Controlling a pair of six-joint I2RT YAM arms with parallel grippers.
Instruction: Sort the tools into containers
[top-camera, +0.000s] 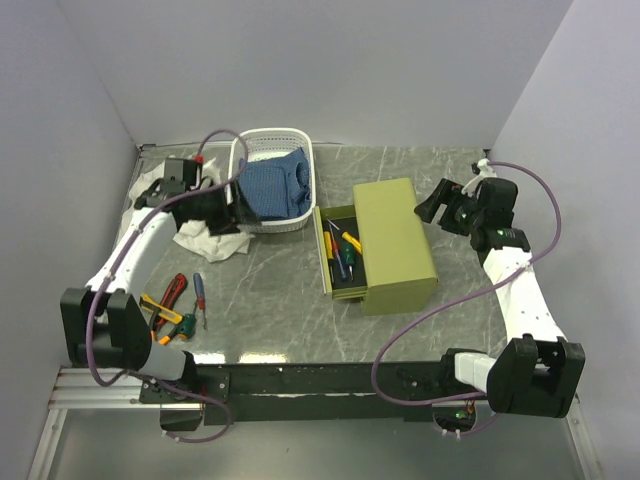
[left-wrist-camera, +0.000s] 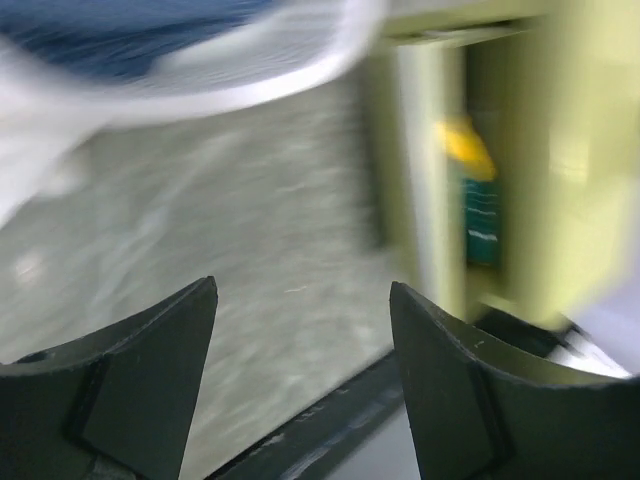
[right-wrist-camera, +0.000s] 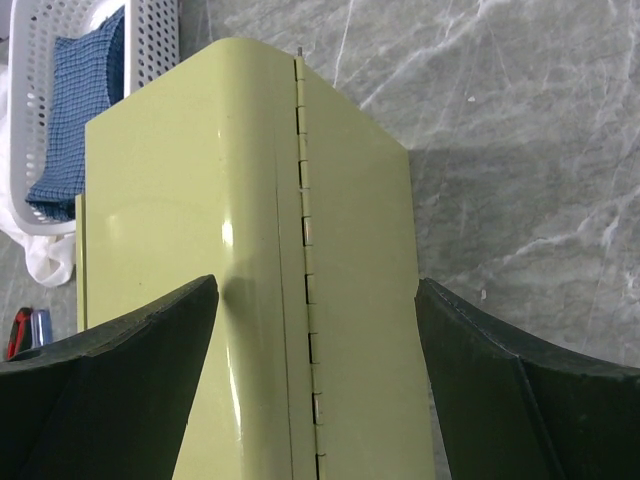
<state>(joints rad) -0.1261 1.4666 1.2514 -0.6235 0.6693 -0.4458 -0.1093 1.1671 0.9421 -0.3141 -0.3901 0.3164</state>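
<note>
The olive-green drawer chest (top-camera: 400, 240) stands right of centre with its drawer (top-camera: 338, 256) pulled open; several screwdrivers (top-camera: 343, 250) lie inside. The white basket (top-camera: 297, 140) with blue fabric (top-camera: 272, 188) stands at the back. A red-black utility knife, a blue-handled screwdriver (top-camera: 199, 291) and a green-yellow tool (top-camera: 178, 326) lie on the table front left. My left gripper (top-camera: 236, 214) is open and empty beside the basket's near left edge; its blurred view (left-wrist-camera: 302, 285) shows the basket rim (left-wrist-camera: 250, 85) and the drawer's yellow and green handles (left-wrist-camera: 470, 180). My right gripper (top-camera: 428, 207) is open and empty over the chest top (right-wrist-camera: 316, 282).
A crumpled white cloth (top-camera: 208, 240) lies by the basket's front left corner, under my left wrist. Walls close in the table at the back and on both sides. The right wrist view shows the basket (right-wrist-camera: 150, 40) beyond the chest (right-wrist-camera: 250, 200).
</note>
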